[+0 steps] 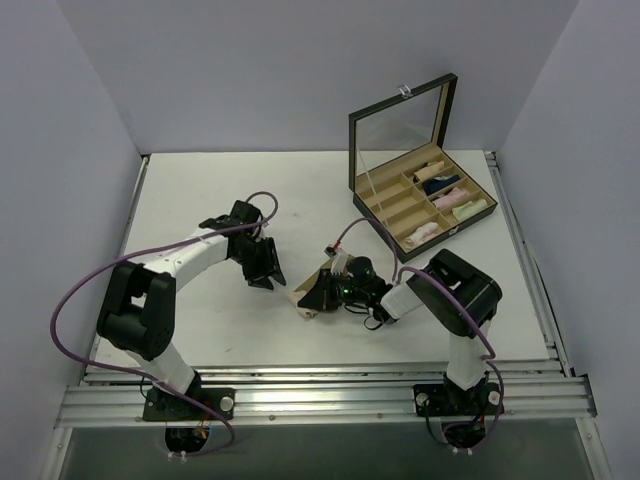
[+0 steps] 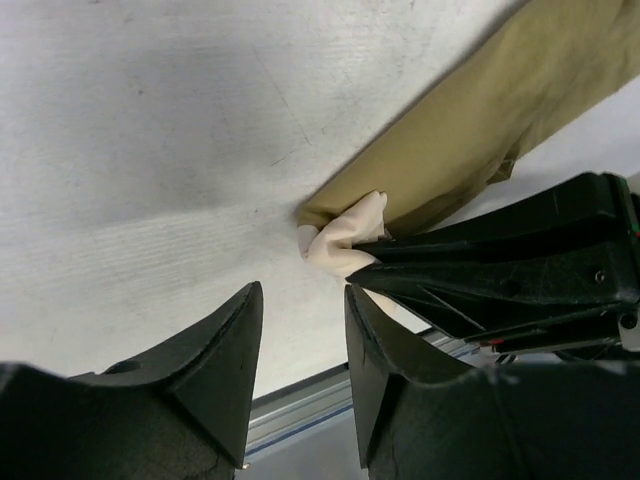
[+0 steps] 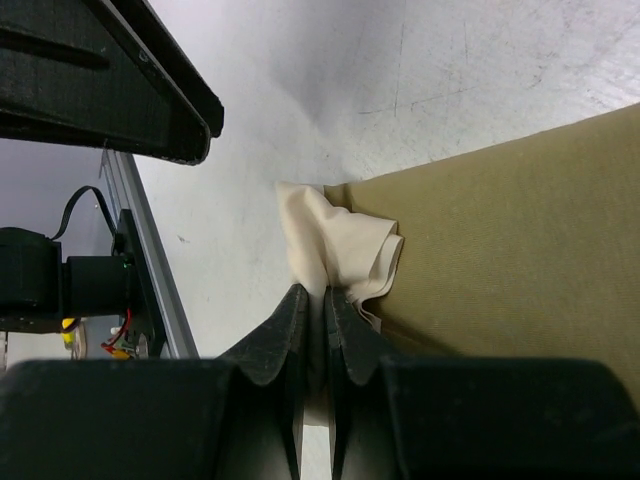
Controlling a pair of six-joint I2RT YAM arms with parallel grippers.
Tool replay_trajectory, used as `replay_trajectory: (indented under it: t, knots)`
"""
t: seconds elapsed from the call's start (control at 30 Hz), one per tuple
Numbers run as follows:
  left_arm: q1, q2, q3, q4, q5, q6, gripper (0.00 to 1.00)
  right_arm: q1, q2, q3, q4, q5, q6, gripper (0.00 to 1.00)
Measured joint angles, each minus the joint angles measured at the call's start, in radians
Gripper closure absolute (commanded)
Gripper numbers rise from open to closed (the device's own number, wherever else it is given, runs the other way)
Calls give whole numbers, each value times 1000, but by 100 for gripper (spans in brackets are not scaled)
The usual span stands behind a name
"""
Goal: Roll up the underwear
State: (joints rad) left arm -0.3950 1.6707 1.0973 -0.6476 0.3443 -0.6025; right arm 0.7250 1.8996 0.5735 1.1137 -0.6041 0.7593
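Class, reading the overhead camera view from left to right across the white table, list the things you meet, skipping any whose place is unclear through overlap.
Left arm's black gripper, tan-beige cloth brief with paler band, open black compartmented box.

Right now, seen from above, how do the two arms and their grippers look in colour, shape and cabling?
Both arms have white tube links and bulky black joint housings: left arm, right arm. A purple cable loops along each. The left gripper and right gripper have black, wedge-shaped fingers tapering to the tips.
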Motion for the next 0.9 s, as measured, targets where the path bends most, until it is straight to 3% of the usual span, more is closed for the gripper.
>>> replay_trajectory:
  t: [0.4,0.73,0.9]
  knots:
    - [-154,33,41,-80,-100,-355,47,-6,0,-32,55,0,11,100]
    - [-195,102,69,-134,-182,-464,47,-9,0,-43,71,0,11,100]
    - [-205,109,81,-165,-224,-490,53,-11,0,-50,80,0,11,100]
